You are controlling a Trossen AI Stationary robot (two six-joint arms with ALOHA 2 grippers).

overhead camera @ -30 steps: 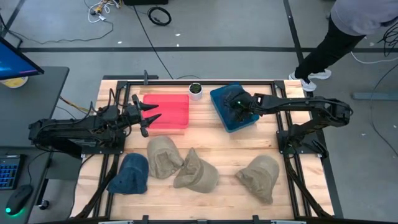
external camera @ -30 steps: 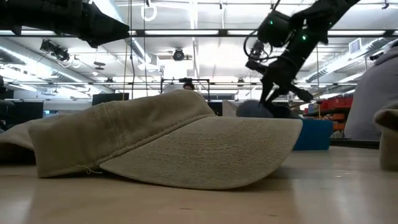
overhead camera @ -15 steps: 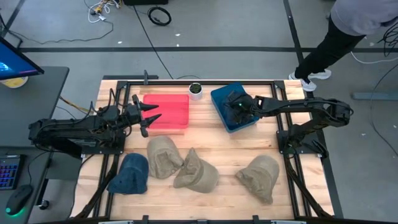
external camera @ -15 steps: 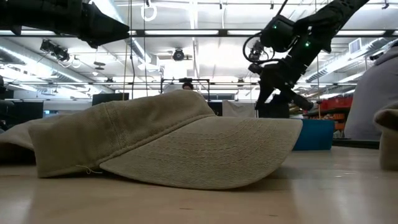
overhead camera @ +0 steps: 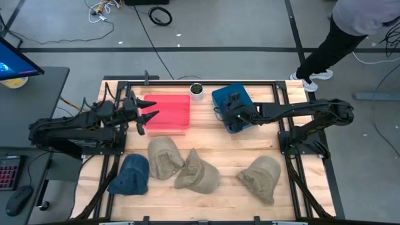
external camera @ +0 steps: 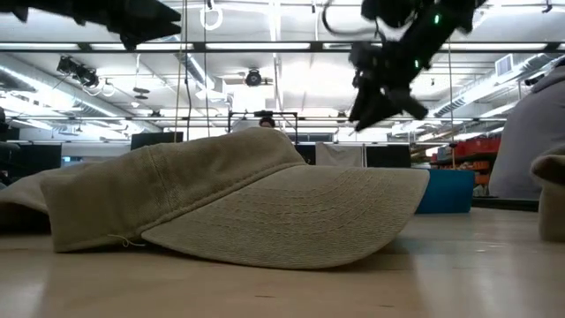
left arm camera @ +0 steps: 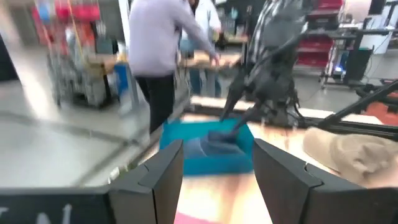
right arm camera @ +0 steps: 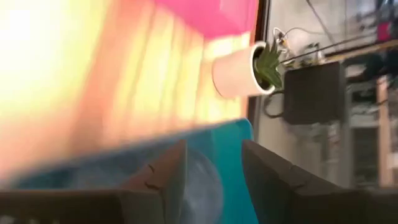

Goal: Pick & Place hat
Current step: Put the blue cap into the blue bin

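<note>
A dark blue hat (left arm camera: 217,146) lies in the blue bin (overhead camera: 247,122) at the table's far right. My right gripper (overhead camera: 229,111) hangs open above it, and in the right wrist view the hat (right arm camera: 202,177) shows between the fingers, apart from them. My left gripper (overhead camera: 149,114) hovers open over the left end of the red bin (overhead camera: 170,112) with nothing between its fingers. On the near half of the table lie three tan hats (overhead camera: 164,156) (overhead camera: 197,170) (overhead camera: 259,177) and a blue hat (overhead camera: 130,175), all flat on the wood.
A small potted plant (overhead camera: 196,90) stands between the two bins at the far edge. A black frame runs round the table. A person (overhead camera: 350,25) stands beyond the far right corner. In the low view, one tan hat (external camera: 238,208) fills the foreground.
My right gripper has opened and let go of the dark blue hat, which has dropped into the blue bin, and it has then risen clear of the bin. My left gripper has gone up a little over the red bin.
</note>
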